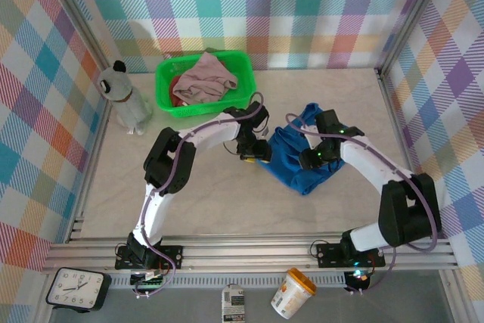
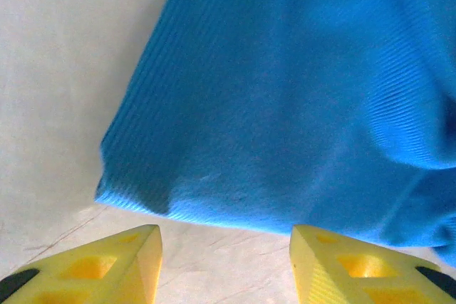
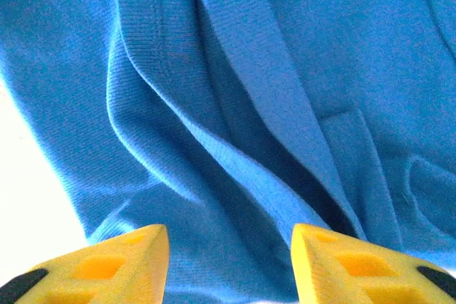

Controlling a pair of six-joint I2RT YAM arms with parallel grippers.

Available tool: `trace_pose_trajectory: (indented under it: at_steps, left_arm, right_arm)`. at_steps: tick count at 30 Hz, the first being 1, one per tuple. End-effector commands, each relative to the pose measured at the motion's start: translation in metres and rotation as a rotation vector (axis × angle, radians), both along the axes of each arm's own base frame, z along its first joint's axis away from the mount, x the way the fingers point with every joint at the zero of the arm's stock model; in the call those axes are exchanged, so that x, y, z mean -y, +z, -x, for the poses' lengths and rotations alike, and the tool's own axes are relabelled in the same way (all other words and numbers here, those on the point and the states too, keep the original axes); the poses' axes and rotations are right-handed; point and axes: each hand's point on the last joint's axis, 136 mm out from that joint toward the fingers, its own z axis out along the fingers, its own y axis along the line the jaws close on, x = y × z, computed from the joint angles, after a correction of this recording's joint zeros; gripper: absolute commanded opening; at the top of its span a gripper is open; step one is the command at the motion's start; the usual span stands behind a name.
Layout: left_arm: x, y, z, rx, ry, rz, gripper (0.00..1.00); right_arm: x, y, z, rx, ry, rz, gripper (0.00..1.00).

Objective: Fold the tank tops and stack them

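Blue tank top [image 1: 299, 166]: crumpled on the table [image 1: 212, 202], right of centre, between both grippers.
Left gripper [image 2: 226, 250]: fingers spread, holding nothing, at the top's folded edge.
Right gripper [image 3: 229, 254]: fingers spread, low over the rumpled blue cloth.
Mauve-pink tank top [image 1: 206, 77]: heaped in the green basket [image 1: 203, 108], over the dark red tank top [image 1: 175, 82].

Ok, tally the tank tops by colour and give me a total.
Royal blue tank top, on the table: 1
Mauve-pink tank top, in the green basket: 1
Dark red tank top, in the same basket, mostly covered by the pink one: 1
Total: 3
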Motion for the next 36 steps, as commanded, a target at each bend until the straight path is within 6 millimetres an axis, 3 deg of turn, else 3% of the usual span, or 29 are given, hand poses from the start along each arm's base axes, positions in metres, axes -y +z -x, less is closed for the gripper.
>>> trace_pose_trajectory:
  at_steps: [1,4,9,13,21,28,33,36]
  left_arm:
    - [-0.003,0.004,-0.004,0.066,-0.01,-0.014,0.5]
    - [-0.008,-0.007,-0.004,0.065,-0.022,-0.046,0.5]
    - [-0.011,-0.021,-0.009,0.064,-0.033,-0.092,0.49]
    - [-0.024,-0.03,-0.014,0.086,-0.046,-0.176,0.47]
    - [-0.04,-0.038,-0.009,0.072,-0.063,-0.223,0.42]
    - [-0.028,-0.007,-0.009,0.078,-0.061,-0.132,0.43]
    - [-0.024,0.003,-0.018,0.101,-0.056,-0.12,0.44]
    - [-0.021,-0.001,-0.024,0.103,-0.059,-0.121,0.45]
  right_arm:
    - [0.003,-0.01,-0.017,0.042,0.078,0.115,0.5]
    - [0.011,-0.011,-0.034,0.072,0.059,0.184,0.49]
    - [0.032,-0.026,-0.041,0.047,0.005,0.288,0.46]
    - [0.05,-0.023,-0.05,0.033,-0.163,0.224,0.43]
    - [0.08,-0.049,-0.029,-0.138,-0.353,0.203,0.34]
    - [0.065,-0.006,-0.03,-0.055,-0.345,0.088,0.4]
    - [0.043,0.015,-0.002,-0.088,-0.356,-0.022,0.45]
    - [0.009,0.016,0.024,-0.154,-0.35,-0.147,0.46]
